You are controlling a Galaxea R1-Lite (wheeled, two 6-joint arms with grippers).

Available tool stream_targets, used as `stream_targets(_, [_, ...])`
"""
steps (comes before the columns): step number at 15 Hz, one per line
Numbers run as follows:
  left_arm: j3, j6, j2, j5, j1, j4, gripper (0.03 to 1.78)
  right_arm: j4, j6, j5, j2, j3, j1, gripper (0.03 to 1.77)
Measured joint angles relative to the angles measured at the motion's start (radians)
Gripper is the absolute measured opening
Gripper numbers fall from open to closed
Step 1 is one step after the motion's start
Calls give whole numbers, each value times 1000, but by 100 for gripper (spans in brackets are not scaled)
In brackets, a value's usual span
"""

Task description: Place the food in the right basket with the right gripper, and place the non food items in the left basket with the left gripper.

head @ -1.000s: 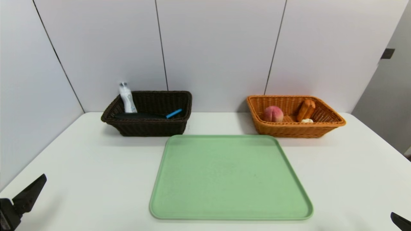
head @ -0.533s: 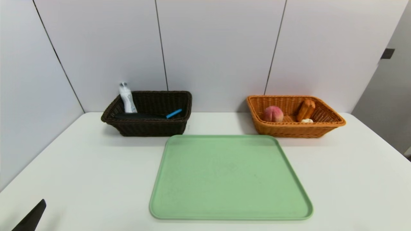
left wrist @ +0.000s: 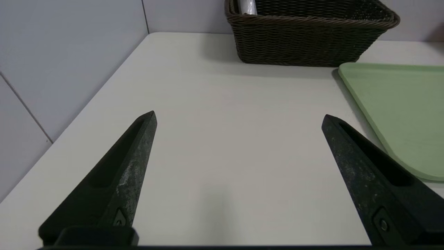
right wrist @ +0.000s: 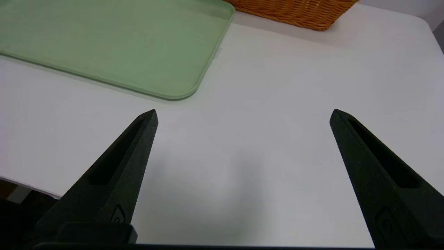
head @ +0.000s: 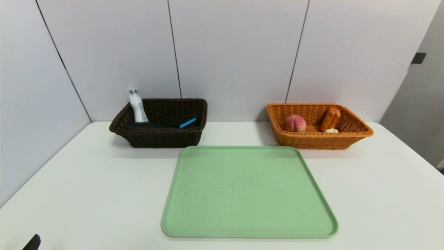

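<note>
- Our left gripper [left wrist: 239, 119] and right gripper [right wrist: 245, 116] gape empty over the table [left wrist: 225, 139].
- Beyond the left jaws, the bottle [head: 138, 107] leans in its basket [head: 163, 139]; beyond the right, the peach [head: 295, 123] sits in its own.
- Sorting looks done; we should park gently.

Left hand [left wrist: 239, 119] wide open above white table [left wrist: 242, 93], far in front of dark basket [left wrist: 298, 40].

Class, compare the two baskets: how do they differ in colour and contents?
The left basket is dark brown; the right basket is orange-brown.
The left basket holds a white bottle; the right basket holds a pink peach.
Both are woven.
</note>
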Motion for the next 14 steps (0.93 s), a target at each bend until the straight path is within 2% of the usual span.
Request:
stream_targets(2, [0,0,-31,-36,-13,21,169,2,0,5,-22,-6,-4,171])
stream_targets(7, [0,10,-88,-40,-31,46,169,21,0,24,-70,-7,-11,171])
stream_targets(11, [0,17,-223,-30,-53,185,169,48,3,43,-137,-7,-14,171])
stream_targets(14, [0,26,-261,-26,-58,175,169,49,5,40,-187,-8,-15,171])
